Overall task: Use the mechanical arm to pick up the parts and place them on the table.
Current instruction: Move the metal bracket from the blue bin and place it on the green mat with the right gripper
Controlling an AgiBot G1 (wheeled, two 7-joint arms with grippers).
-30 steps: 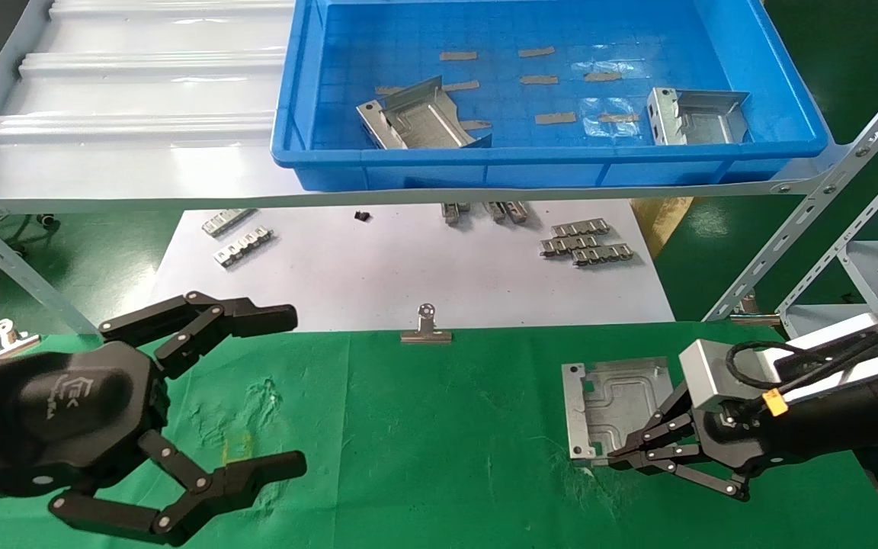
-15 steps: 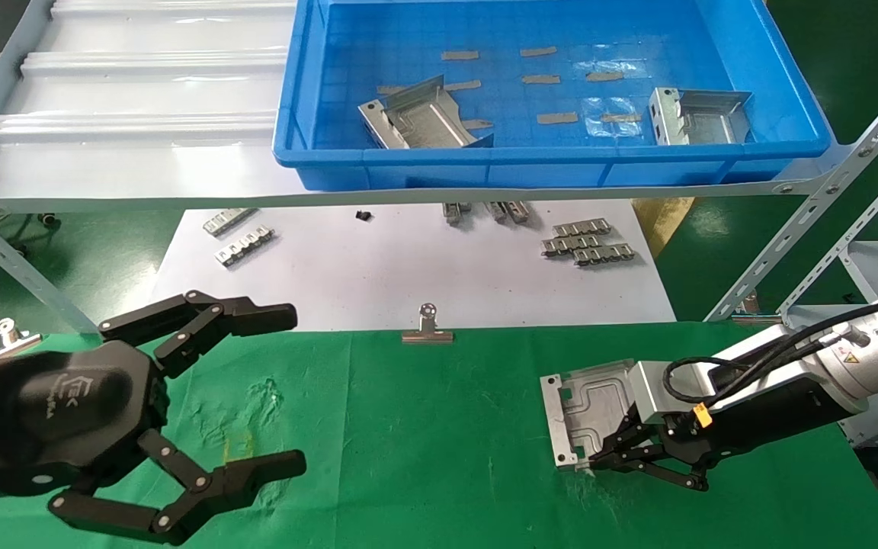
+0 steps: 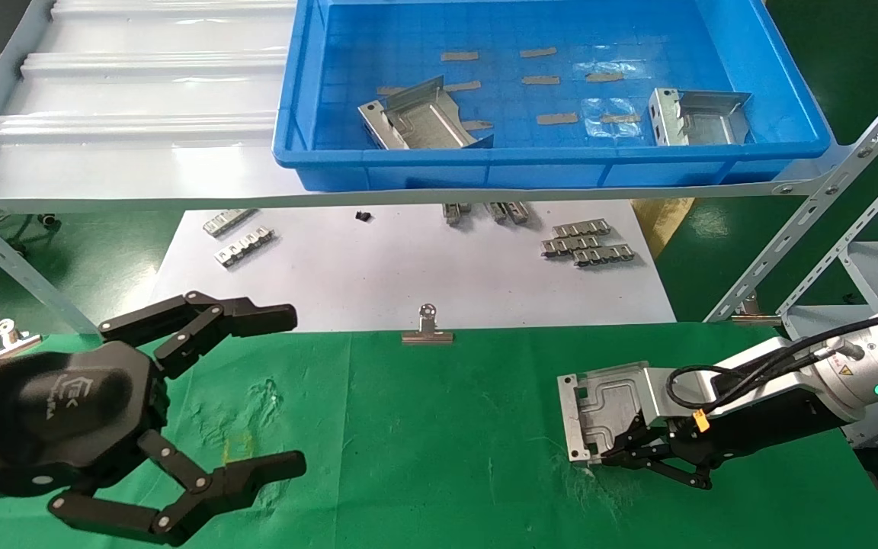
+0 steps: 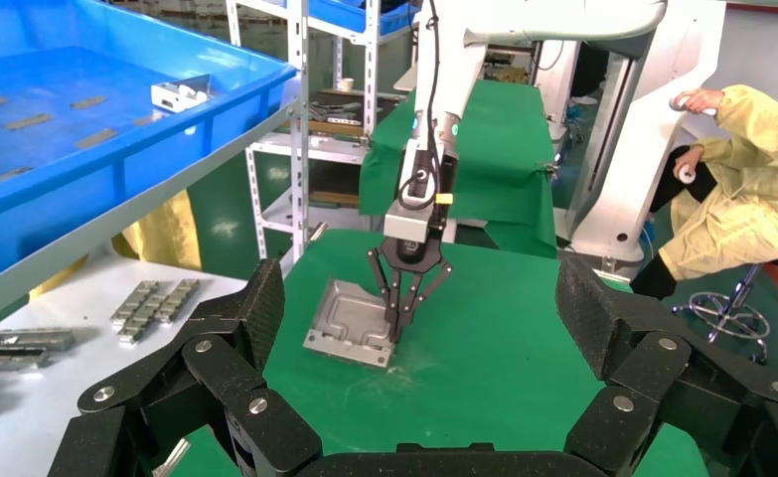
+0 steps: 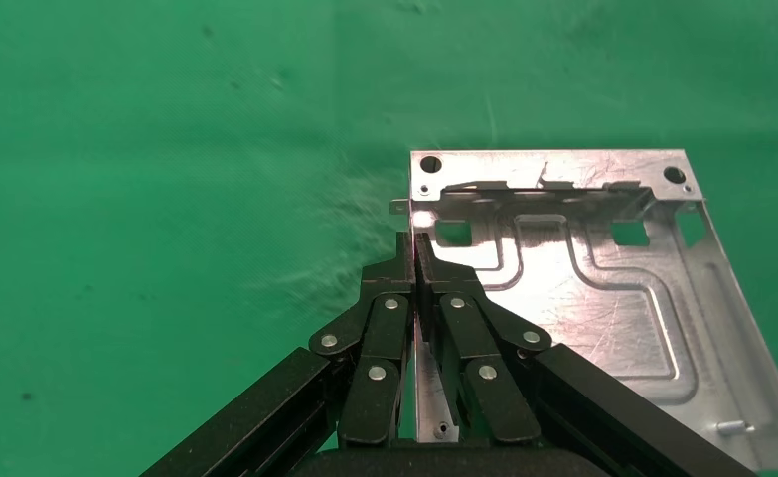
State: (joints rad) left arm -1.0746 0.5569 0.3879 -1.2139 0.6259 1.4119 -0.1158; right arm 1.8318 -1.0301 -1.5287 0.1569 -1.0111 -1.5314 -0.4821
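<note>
Low over the table's (image 3: 424, 427) right half, the right gripper (image 3: 605, 457) pinches one folded-up edge of a bracket (image 3: 607, 408), fingers pressed together on the thin wall with no gap showing in the right wrist view. Gripping by that upright flange makes sense: the plate's flat face offers nothing to close on, while the wall stands up between the fingertips (image 5: 414, 260). The bracket's lower edge sits at or just above the green cloth; I cannot tell if it touches all along. It looks like the setting-down step, release not yet made.

Two more brackets (image 3: 420, 122) lie in the blue bin (image 3: 561, 164) on the shelf (image 3: 126, 175), one toward its left end, one (image 3: 696, 116) near its right end, so the task seems partly done.

At the table's near left corner the left gripper (image 3: 286, 389) hangs parked, spread wide and holding nothing.

Ribbed strips (image 3: 584, 244) rest on the white sheet (image 3: 408, 267), and a binder clip (image 3: 426, 329) sits at its near edge.
</note>
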